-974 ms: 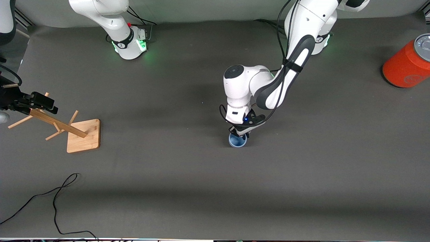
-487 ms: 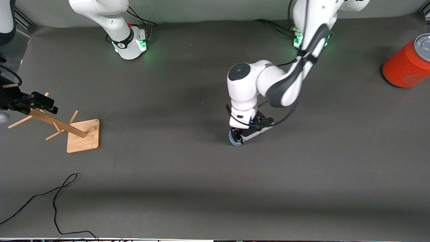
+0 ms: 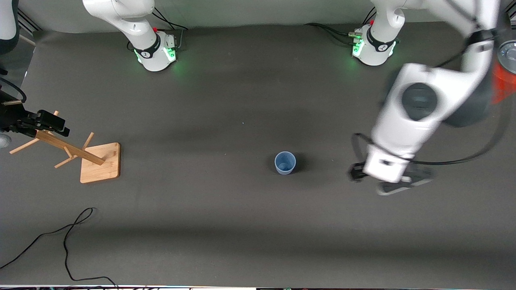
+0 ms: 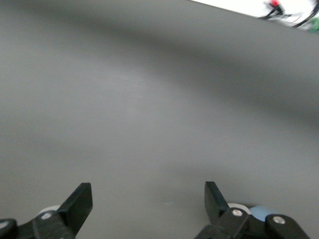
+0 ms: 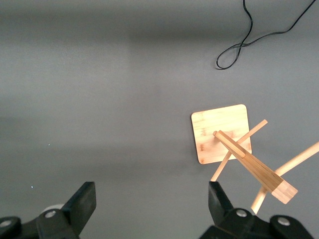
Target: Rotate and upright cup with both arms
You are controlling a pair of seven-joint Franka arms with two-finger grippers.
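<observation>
The pale blue cup [image 3: 285, 162] stands upright on the dark mat near the table's middle, its round rim facing up, and nothing touches it. My left gripper [image 3: 369, 176] hangs blurred over bare mat toward the left arm's end of the table, well clear of the cup. In the left wrist view it [image 4: 148, 196] is open with only mat between its fingers. My right gripper [image 3: 48, 122] waits over the wooden rack at the right arm's end. It [image 5: 152, 199] is open and empty too.
A wooden peg rack [image 3: 96, 161] [image 5: 222, 133] on a square base stands at the right arm's end. An orange cylinder [image 3: 504, 84] sits at the left arm's end, partly hidden by the left arm. A black cable [image 3: 68, 237] [image 5: 249, 40] lies near the front edge.
The left gripper opened off the cup, rose and swung away toward the left arm's end of the table. The cup stays upright where it was. The right arm has not moved.
</observation>
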